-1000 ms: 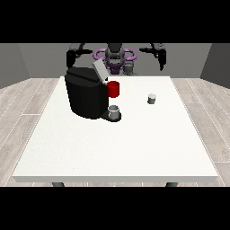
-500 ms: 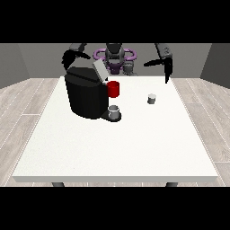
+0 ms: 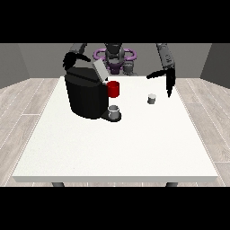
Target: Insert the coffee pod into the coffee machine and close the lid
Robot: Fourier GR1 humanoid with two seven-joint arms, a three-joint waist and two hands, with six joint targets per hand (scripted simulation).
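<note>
Pod (image 3: 152, 99) right of machine (image 3: 87, 94), seemingly apart.

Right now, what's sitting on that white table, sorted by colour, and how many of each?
Black: 1, the coffee machine
Red: 1, the red part on the machine's side
Grey: 2, the coffee pod and the cup at the machine's base
Total: 4

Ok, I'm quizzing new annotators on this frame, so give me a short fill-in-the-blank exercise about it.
1. The coffee machine's lid is ____.
2. The coffee pod stands on the white ____.
3. The hand at the view's right holds ____.
4. The cup beside the machine's lid is coloured ____.

Missing words: open; table; nothing; red
</note>
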